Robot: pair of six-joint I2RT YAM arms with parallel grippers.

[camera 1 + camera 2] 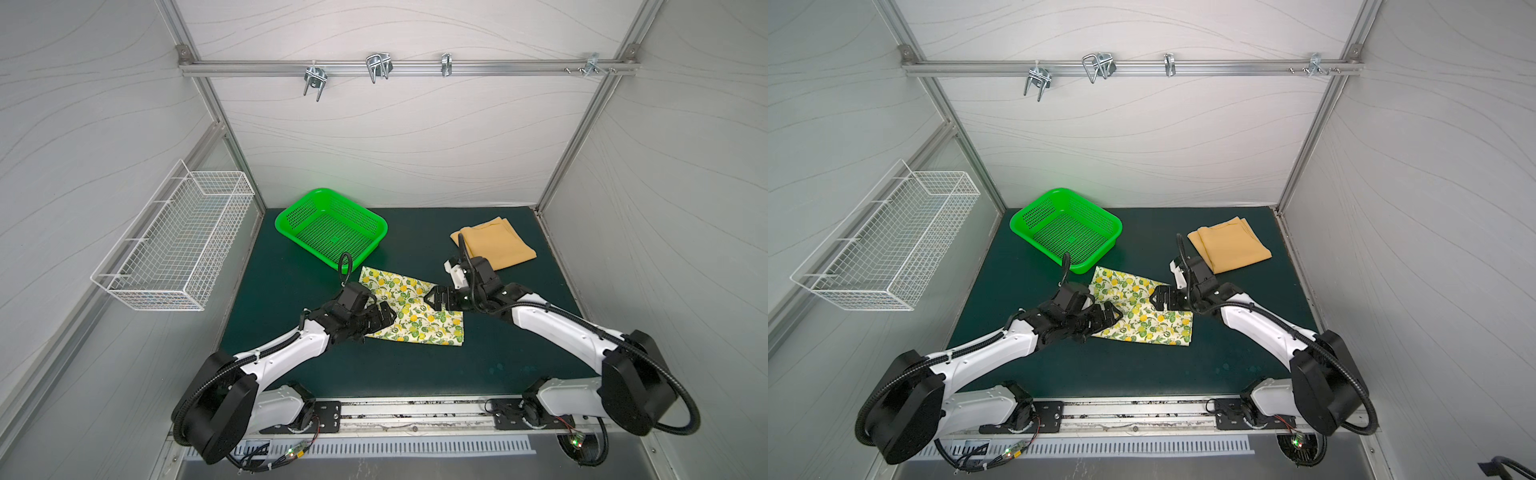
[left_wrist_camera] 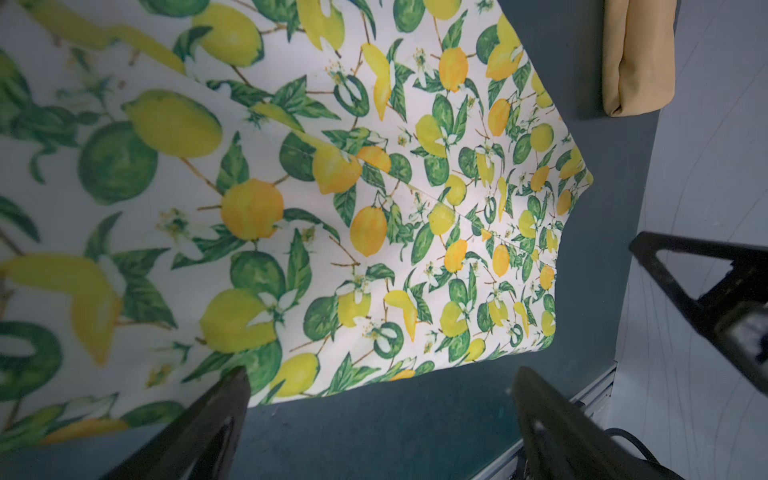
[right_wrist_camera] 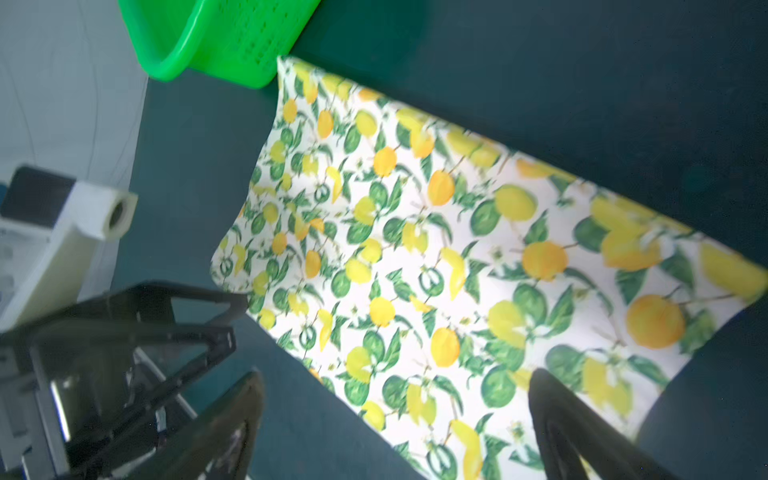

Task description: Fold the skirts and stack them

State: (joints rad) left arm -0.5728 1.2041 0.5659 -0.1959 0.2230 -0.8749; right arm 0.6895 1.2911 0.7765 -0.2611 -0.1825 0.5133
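On the tabletop [image 1: 415,374] the lemon skirt [image 1: 409,309] lies flat in the middle, and the orange skirt [image 1: 494,243] rests folded near the far right corner. The left gripper [image 1: 386,316] and the right gripper [image 1: 432,297] hang over opposite sides of the lemon skirt, both wide open and holding nothing. For a good fold, I think each should pinch all layers at one edge, then lift together evenly, so that no wrinkle forms.
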